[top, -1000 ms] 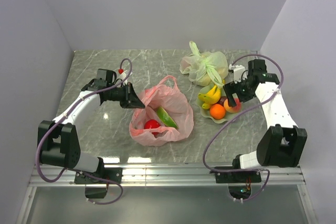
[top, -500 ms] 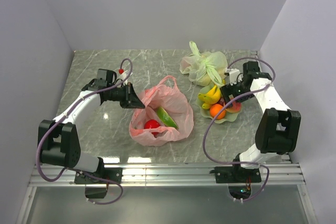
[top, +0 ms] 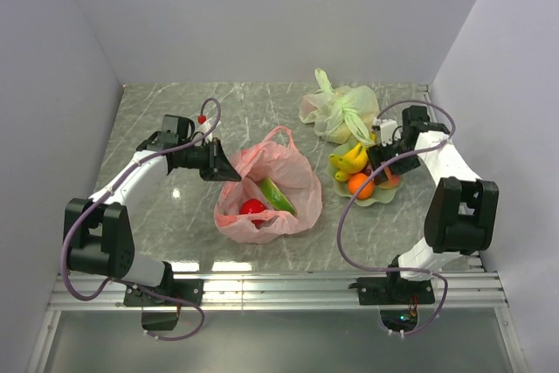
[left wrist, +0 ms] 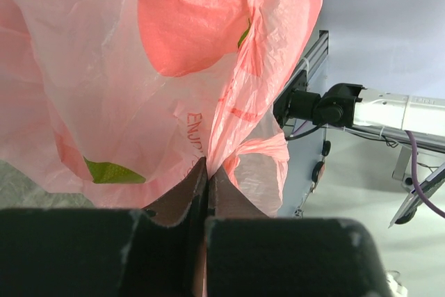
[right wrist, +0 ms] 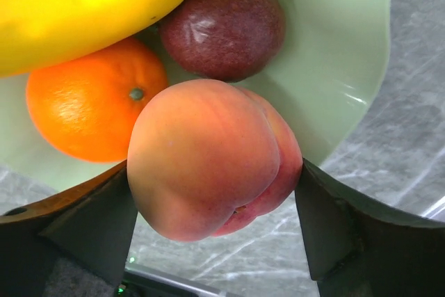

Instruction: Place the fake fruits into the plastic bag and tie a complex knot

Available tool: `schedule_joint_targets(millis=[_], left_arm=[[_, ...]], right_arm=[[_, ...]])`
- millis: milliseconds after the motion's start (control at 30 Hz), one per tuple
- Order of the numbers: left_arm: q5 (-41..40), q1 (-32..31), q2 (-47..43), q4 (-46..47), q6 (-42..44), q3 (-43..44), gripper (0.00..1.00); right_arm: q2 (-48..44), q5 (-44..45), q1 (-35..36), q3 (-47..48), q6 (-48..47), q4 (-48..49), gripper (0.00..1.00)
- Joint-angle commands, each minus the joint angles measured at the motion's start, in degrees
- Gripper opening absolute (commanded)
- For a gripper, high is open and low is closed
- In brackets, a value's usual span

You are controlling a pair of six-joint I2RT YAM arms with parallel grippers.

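The pink plastic bag (top: 284, 172) lies open at mid-table with a small red fruit (top: 252, 208) and the long green piece (top: 278, 196) inside. My left gripper (top: 229, 170) is shut on the bag's left rim (left wrist: 229, 123) and holds it up; in the left wrist view the gripper (left wrist: 207, 172) pinches the film. On the pale green plate (top: 374, 199) lie yellow bananas (top: 352, 157), the orange (top: 361, 185) and the peach (top: 390, 179). My right gripper (right wrist: 214, 170) has both fingers against the sides of the peach (right wrist: 208, 144), beside the orange (right wrist: 87, 109), bananas (right wrist: 76, 5) and a dark purple fruit (right wrist: 222, 22).
A pale green knotted plastic bag (top: 341, 109) with fruit inside sits behind the plate, close to my right wrist. The plate's wavy rim (right wrist: 348, 53) rises just past the peach. Grey walls close in the table on the left, back and right.
My right arm has come down over the plate, and its fingers have come around the peach. The left arm and the bag have not moved.
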Motion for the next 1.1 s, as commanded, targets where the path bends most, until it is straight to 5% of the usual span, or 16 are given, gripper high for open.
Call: schedule_joint_targets(millis=[0, 200, 300, 567, 800, 900, 933, 967, 1067], left_arm=[[0.7, 0.2, 0.0, 0.5, 1.0, 1.1, 0.05], [1.8, 0.2, 0.2, 1.2, 0.4, 0.9, 0.01], [2.9, 0.2, 0.4, 0.9, 0.5, 1.4, 0.0], [6.0, 2.9, 1.8, 1.7, -1.0, 1.8, 0.01], [8.4, 5.1, 2.8, 2.2, -1.4, 1.6, 0.0], [8.2, 5.1, 2.6, 2.8, -1.8, 1.1, 0.0], [8.2, 5.1, 2.6, 3.0, -1.9, 0.9, 0.01], [8.0, 5.2, 2.6, 3.1, -1.9, 0.9, 0.0], [7.8, 5.4, 2.5, 3.2, -2.2, 0.6, 0.01]], right_arm=[[-5.8, -1.6, 0.2, 6.1, 0.7, -2.9, 0.74], [-9.0, -12.8, 5.3, 18.3, 5.1, -11.5, 0.64], [-10.0, -15.5, 14.6, 20.2, 9.4, -10.8, 0.64], [-5.0, -18.5, 37.5, 21.0, 20.2, 1.1, 0.6], [5.5, -12.2, 48.4, 21.4, 28.2, 12.2, 0.59], [12.1, -11.4, 49.9, 26.5, 30.9, 12.6, 0.7], [13.2, -10.9, 51.0, 27.8, 30.9, 12.3, 0.9], [14.2, -8.8, 51.7, 29.4, 30.9, 11.9, 0.99], [12.8, -6.2, 52.5, 27.7, 32.8, 14.0, 0.99]])
